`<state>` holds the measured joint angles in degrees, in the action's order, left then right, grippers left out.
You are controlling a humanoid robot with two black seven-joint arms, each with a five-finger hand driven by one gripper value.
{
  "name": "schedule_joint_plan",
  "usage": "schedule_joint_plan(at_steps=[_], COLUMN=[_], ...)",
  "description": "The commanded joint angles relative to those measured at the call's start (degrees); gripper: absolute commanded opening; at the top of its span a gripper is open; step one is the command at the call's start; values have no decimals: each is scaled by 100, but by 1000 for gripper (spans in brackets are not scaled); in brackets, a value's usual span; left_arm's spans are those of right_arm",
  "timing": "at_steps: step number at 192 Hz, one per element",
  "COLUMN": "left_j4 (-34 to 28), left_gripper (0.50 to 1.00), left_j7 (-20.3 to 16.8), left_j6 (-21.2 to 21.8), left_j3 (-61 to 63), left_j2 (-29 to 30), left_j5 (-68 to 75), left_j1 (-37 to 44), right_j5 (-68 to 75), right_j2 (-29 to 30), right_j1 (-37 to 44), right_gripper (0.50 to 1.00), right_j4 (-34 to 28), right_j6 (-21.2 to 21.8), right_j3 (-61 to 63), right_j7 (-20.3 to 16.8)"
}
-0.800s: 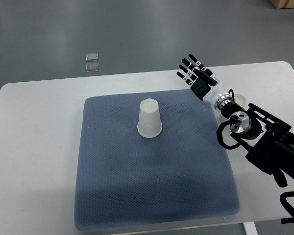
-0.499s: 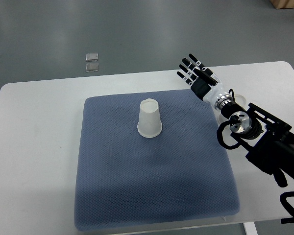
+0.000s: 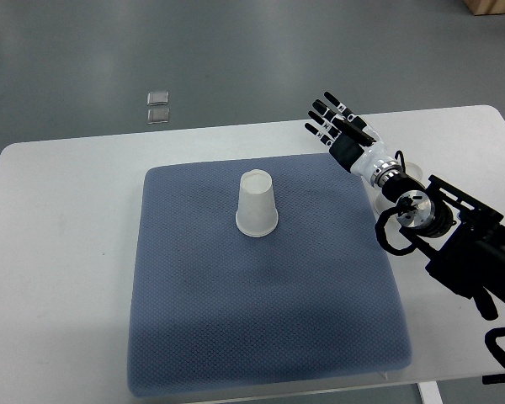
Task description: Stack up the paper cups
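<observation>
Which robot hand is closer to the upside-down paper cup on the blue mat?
Right. The right hand hovers open beyond the mat's far right corner, up and right of the paper cup. The left hand is out of view.

Black-fingered right hand with white knuckle marks, silver wrist, black cabled arm.

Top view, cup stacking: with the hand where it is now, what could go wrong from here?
1. The right hand hovers open off the pad's far right corner, well apart from the upside-down paper cup; a sideways reach could knock that light cup over.
2. A second cup seems to sit partly hidden behind the right forearm; the arm might bump it.
3. The soft blue pad may let cups wobble.
</observation>
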<state>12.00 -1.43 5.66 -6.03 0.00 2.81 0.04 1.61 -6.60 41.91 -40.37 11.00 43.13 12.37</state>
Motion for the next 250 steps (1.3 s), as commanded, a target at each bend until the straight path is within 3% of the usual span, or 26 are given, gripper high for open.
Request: schedule_joint_plan(at_steps=[1, 48, 101, 131, 156, 166, 167, 169, 229, 250], left_j4=[4, 13, 13, 13, 13, 13, 13, 13, 13, 13], left_gripper=[1000, 1000, 1000, 1000, 1000, 1000, 1000, 1000, 1000, 1000], left_j7=[3, -6, 3, 3, 3, 3, 3, 3, 3, 3], left_j6=[-12, -21, -214, -346, -390, -390, -407, -407, -425, -434], left_j3=[5, -4, 14, 5, 5, 5, 5, 5, 14, 14], left_j2=[0, 0, 0, 0, 0, 0, 0, 0, 0, 0], left_j5=[0, 0, 0, 0, 0, 0, 0, 0, 9, 9], left_j1=[-12, -12, -21, -39, -39, -39, -39, -39, -48, -48], right_j5=[-389, -925, -1013, -1856, -2358, -2358, -2445, -2463, -2955, -2955], right_j2=[-157, -1142, -2390, -2943, -3181, -3181, -3242, -3251, -3251, -3251], right_j1=[36, 564, 1970, 2901, 3824, 3825, 4242, 4342, 6945, 7840], right_gripper=[915, 913, 913, 915, 915, 915, 915, 915, 915, 915], right_j4=[-85, -516, -1008, -1412, -1755, -1755, -1903, -1957, -2687, -2915], right_j6=[-10, 25, 96, 174, 438, 438, 525, 544, 939, 1448], right_j3=[-130, -1141, -3373, -4576, -5798, -5799, -6312, -6439, -8717, -9086], right_j7=[-103, -341, -446, -455, -464, -464, -464, -464, -754, -824])
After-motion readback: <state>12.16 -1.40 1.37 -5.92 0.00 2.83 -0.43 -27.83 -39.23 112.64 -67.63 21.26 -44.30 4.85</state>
